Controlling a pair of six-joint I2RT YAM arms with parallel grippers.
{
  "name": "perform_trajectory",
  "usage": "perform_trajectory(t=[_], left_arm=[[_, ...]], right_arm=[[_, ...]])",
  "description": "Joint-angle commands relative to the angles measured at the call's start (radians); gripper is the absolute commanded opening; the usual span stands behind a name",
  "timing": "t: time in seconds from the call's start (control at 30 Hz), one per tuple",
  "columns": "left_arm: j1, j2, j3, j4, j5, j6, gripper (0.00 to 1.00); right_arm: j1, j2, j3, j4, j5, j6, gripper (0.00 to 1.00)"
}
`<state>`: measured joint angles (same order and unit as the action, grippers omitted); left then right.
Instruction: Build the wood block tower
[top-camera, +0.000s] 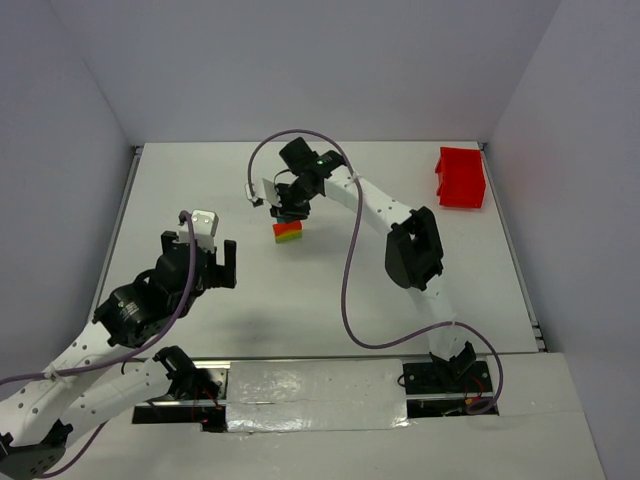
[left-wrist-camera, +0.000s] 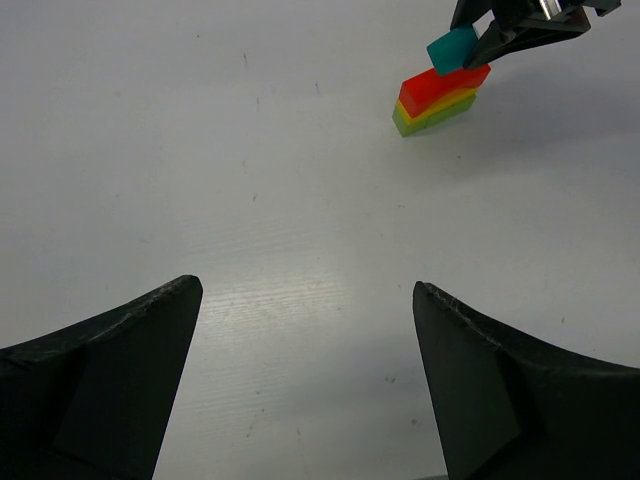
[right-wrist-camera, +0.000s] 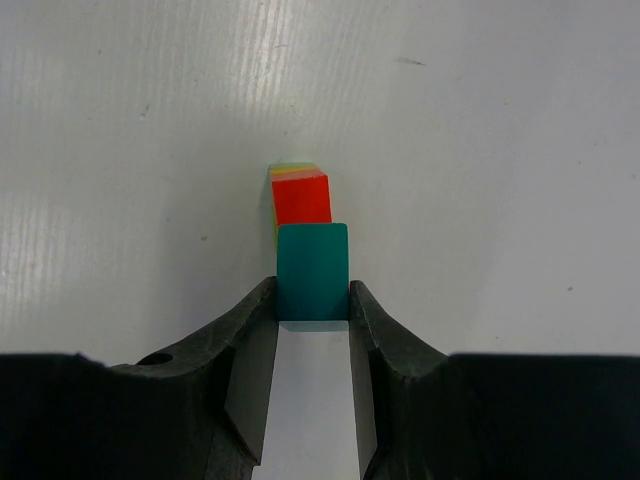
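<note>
The wood block tower (top-camera: 287, 233) is a small stack on the white table: a yellow-green bar at the bottom, an orange layer, a red piece (right-wrist-camera: 300, 198) on top. It also shows in the left wrist view (left-wrist-camera: 438, 102). My right gripper (right-wrist-camera: 313, 300) is shut on a teal block (right-wrist-camera: 312, 270) and holds it just above the near end of the red piece; the teal block also shows in the left wrist view (left-wrist-camera: 452, 49). My left gripper (left-wrist-camera: 305, 300) is open and empty, well to the near left of the tower.
A red plastic bin (top-camera: 461, 178) stands at the far right of the table. A purple cable (top-camera: 350, 290) loops along the right arm. Grey walls close in the table on three sides.
</note>
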<state>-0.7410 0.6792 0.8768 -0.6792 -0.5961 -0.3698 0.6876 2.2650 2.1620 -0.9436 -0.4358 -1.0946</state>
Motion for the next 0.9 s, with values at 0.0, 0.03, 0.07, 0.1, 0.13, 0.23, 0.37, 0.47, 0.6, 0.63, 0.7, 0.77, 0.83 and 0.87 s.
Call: perform_trajectory(t=[0.0,0.03,0.07,0.1,0.13,0.23,0.37,0.47,0.6,0.63,0.7,0.77,0.83,0.87], left_arm=[[0.006,-0.001,-0.007,0.033,-0.002,0.009,1.00],[0.005,-0.001,-0.007,0.033,-0.002,0.011,1.00],[0.005,-0.003,-0.007,0.033,-0.002,0.011,0.99],[0.006,-0.003,-0.006,0.033,-0.001,0.009,1.00],[0.005,-0.001,-0.006,0.033,-0.002,0.009,0.99],[0.005,0.000,-0.007,0.033,-0.001,0.009,0.99],[0.006,0.000,-0.007,0.033,-0.002,0.009,1.00],[0.005,0.000,-0.007,0.033,-0.002,0.011,0.99],[0.006,0.000,-0.007,0.032,-0.002,0.009,1.00],[0.006,0.000,-0.007,0.032,-0.002,0.011,1.00],[0.005,0.000,-0.006,0.032,-0.002,0.011,0.99],[0.006,0.000,-0.007,0.035,-0.001,0.009,0.99],[0.006,0.000,-0.007,0.033,-0.001,0.011,0.99],[0.006,0.000,-0.006,0.033,-0.001,0.009,1.00]], right_arm=[[0.004,0.008,-0.019,0.043,0.002,-0.011,0.22],[0.004,0.010,-0.022,0.043,0.002,-0.014,0.22],[0.004,0.011,-0.022,0.043,0.002,-0.014,0.22],[0.003,0.011,-0.022,0.046,0.005,-0.013,0.22],[0.003,0.013,-0.027,0.048,0.006,-0.013,0.23],[0.003,0.011,-0.036,0.057,0.012,-0.014,0.24],[0.004,0.010,-0.034,0.054,0.002,-0.013,0.25],[0.004,0.007,-0.042,0.060,0.002,-0.011,0.28],[0.003,0.007,-0.054,0.078,0.003,-0.004,0.33],[0.004,0.008,-0.057,0.083,0.005,-0.004,0.33],[0.004,0.008,-0.059,0.092,0.005,-0.002,0.35],[0.003,0.008,-0.059,0.094,0.003,0.001,0.36],[0.003,0.008,-0.059,0.094,0.000,0.001,0.36],[0.004,0.007,-0.057,0.094,0.000,0.002,0.37]])
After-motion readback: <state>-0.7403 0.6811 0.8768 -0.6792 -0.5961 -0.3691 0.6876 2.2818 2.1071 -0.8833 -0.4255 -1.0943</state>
